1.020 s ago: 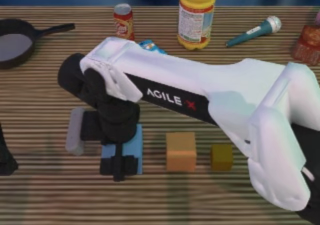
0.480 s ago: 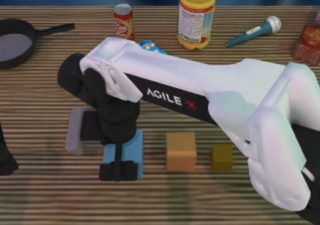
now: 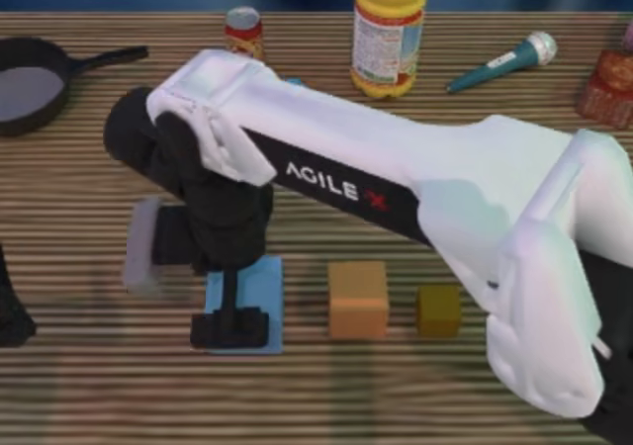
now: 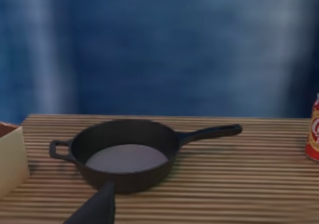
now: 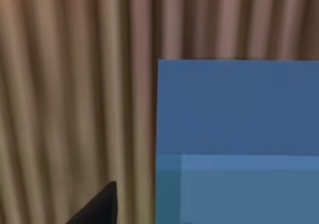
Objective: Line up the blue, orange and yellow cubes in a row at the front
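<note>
Since a second ago the right gripper has shifted toward the table's left and lifted, uncovering more of the blue cube; the cube itself has stayed put.

Top view: blue cube, orange cube and yellow cube stand in a row near the front edge, blue at left, yellow at right, with gaps between them. The right arm reaches across from the right side, and its gripper hangs over the blue cube's front-left corner. Whether its fingers are parted or closed cannot be told from here. The left arm is parked at the table's left edge, only a dark sliver showing. Frying pan, can, yellow bottle and microphone sit along the back.

Left wrist view: frying pan and can on the table; nothing of the task.

Right wrist view: the blue cube's top face and one side, with one dark fingertip just off its edge, apparently apart from it.

Judgement: the row looks complete; the cube lies below and slightly right of the gripper, so a straight upward withdrawal should clear it
</note>
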You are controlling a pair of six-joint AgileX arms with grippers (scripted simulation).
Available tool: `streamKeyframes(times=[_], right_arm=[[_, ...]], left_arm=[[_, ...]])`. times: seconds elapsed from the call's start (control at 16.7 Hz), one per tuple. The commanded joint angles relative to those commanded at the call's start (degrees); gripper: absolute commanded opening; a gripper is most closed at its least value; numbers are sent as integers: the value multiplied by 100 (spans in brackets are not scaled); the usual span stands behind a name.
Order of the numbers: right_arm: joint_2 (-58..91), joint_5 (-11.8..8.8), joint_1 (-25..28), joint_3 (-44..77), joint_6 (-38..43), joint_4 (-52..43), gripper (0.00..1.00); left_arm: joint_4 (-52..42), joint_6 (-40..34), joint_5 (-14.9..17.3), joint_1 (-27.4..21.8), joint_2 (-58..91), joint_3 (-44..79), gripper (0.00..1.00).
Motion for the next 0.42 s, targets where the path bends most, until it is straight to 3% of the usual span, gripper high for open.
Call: streamKeyframes(times=[0.42], right_arm=[[149, -1, 14, 1427, 10, -1217, 100]], left_arm=[[0, 0, 0, 0, 0, 0, 100]])
